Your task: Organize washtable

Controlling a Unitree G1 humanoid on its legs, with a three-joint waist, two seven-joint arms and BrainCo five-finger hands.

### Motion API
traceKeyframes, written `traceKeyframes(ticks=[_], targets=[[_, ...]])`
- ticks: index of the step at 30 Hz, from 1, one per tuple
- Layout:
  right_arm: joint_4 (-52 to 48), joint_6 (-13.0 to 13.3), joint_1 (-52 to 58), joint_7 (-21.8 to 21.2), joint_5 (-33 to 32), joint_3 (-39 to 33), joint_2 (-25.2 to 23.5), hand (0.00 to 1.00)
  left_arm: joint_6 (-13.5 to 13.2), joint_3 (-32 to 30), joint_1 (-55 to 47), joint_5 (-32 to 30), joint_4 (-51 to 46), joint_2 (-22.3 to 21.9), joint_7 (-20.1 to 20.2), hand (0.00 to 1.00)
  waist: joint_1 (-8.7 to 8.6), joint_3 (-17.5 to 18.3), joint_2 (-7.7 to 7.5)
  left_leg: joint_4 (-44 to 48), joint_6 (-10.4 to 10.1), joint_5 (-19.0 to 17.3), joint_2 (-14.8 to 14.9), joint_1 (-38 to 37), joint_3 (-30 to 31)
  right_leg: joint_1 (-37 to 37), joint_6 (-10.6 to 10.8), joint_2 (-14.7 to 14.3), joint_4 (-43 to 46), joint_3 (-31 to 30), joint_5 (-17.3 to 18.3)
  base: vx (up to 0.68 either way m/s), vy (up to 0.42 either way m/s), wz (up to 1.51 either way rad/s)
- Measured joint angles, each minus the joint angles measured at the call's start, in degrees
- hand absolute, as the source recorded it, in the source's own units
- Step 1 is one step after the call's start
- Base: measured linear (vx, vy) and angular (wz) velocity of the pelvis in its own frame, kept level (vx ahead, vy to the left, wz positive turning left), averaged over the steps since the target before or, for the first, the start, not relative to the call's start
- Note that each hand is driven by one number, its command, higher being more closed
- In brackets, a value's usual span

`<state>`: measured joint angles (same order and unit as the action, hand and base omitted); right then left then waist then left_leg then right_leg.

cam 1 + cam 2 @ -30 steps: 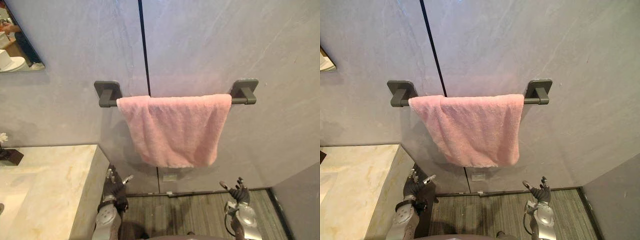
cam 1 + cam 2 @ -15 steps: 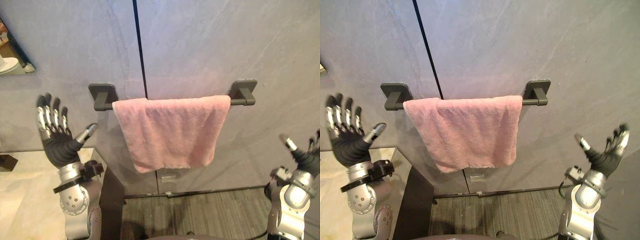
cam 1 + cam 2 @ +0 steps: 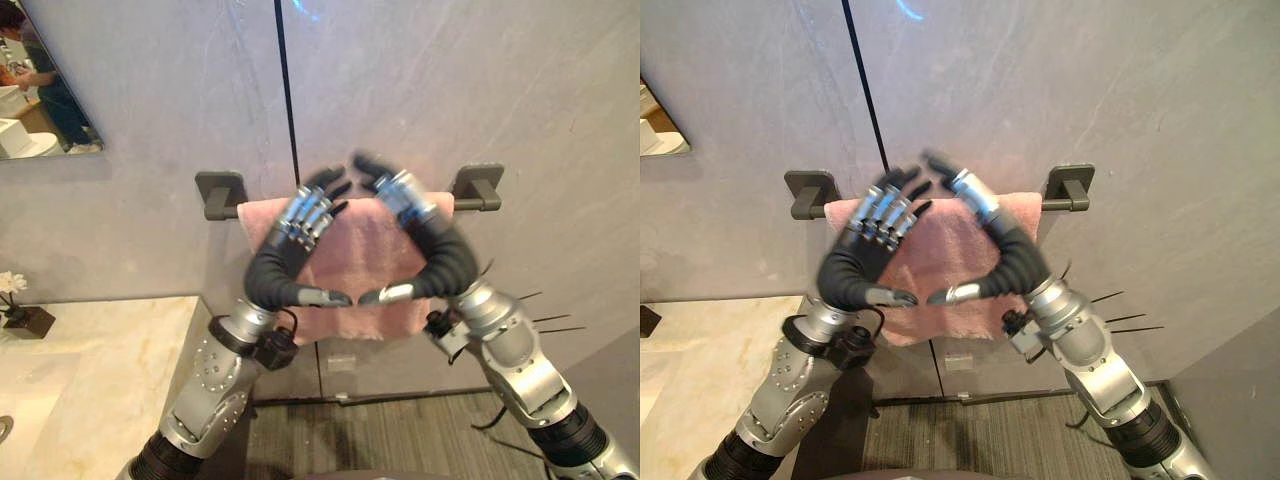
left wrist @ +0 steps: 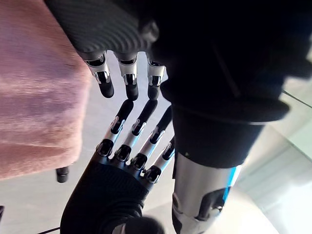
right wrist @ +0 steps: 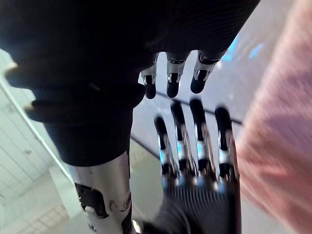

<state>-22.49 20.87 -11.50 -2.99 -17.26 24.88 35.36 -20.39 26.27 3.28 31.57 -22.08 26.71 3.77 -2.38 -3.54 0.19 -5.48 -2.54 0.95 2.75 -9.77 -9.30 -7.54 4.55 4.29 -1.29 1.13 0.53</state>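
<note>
A pink towel (image 3: 368, 248) hangs folded over the dark towel bar (image 3: 476, 189) on the grey wall. Both arms are raised in front of the bar. The left robot hand (image 3: 272, 272) and the right robot hand (image 3: 446, 264) have straight, spread fingers and grip nothing. Their fingertips almost meet at bar height and their thumbs almost meet below it, framing the towel's middle. I cannot tell whether either hand touches the cloth.

Below and left of the bar, a small dark pot (image 3: 27, 321) holding a white flower stands on the marble bench (image 3: 100, 365), whose edge ends short of the towel. Above and left of the bar, a mirror (image 3: 48, 100) reflects a person.

The left wrist view shows the opposed fingertips (image 4: 128, 90) just apart, with the towel's edge beside them. Striped floor (image 3: 400, 440) lies open under the bar.
</note>
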Motion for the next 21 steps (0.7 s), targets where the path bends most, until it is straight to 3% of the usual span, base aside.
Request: traceKeyframes(ticks=[3, 7, 10, 12, 15, 21], targets=[[3.83, 0.21, 0.16, -1.86, -2.85, 2.73, 3.96, 0.0, 0.36, 2.31, -0.91, 1.58, 3.19, 3.33, 1.28, 0.0, 0.06, -0.01, -0.01, 0.0, 0.01, 0.02, -0.05, 0.31, 0.1, 0.01, 0.0, 0.04, -0.02, 0.06, 0.0, 0.0, 0.0, 0.0], [5.73, 0.5, 0.88, -3.54, -2.83, 3.05, 4.2, 0.0, 0.01, 2.35, -1.11, 0.99, 6.32, 2.72, 2.2, 0.0, 0.07, 0.01, -0.03, 0.0, 0.0, 0.04, -0.06, 0.05, 0.17, -0.01, -0.03, 0.07, 0.01, 0.13, 0.01, -0.03, -0.012, 0.01], [13.29, -2.92, 2.81, -4.99, -0.72, 5.07, 3.38, 0.0, 3.8, 3.44, -1.68, -3.48, 14.04, 1.28, 2.49, 0.0, 0.04, -0.04, -0.06, -0.04, -0.1, 0.17, -0.2, 0.34, 0.56, 0.13, -0.04, 0.19, 0.02, 0.36, 0.02, -0.05, -0.015, 0.05], [17.2, -5.22, 6.73, -5.91, 4.34, 5.58, 0.33, 0.0, 6.09, 3.29, -3.69, -9.68, 18.33, -2.16, 2.31, 0.0, 0.08, -0.16, -0.05, -0.04, 0.18, 0.6, -0.26, 1.52, 0.69, 1.29, -0.11, 0.29, 0.04, 0.3, -0.06, 0.0, 0.0, 0.0], [20.6, -6.09, 8.8, -5.88, 9.53, 3.95, -4.44, 0.0, 6.44, 1.66, -4.45, -16.84, 22.55, -5.4, 1.57, 0.0, -0.03, -0.16, -0.05, 0.0, 0.27, 0.75, -0.3, 1.58, 0.86, 1.21, -0.19, 0.35, 0.01, 0.27, -0.13, 0.01, -0.006, 0.03], [24.61, -6.8, 10.84, -4.06, 16.03, -2.41, -10.8, 0.0, 6.05, -4.44, -4.33, -25.27, 25.74, -10.53, -2.85, 0.0, -0.07, -0.21, -0.15, 0.0, 0.27, 0.75, -0.27, 1.46, 0.87, 0.75, -0.2, 0.37, -0.07, 0.29, -0.12, 0.0, 0.0, 0.0]])
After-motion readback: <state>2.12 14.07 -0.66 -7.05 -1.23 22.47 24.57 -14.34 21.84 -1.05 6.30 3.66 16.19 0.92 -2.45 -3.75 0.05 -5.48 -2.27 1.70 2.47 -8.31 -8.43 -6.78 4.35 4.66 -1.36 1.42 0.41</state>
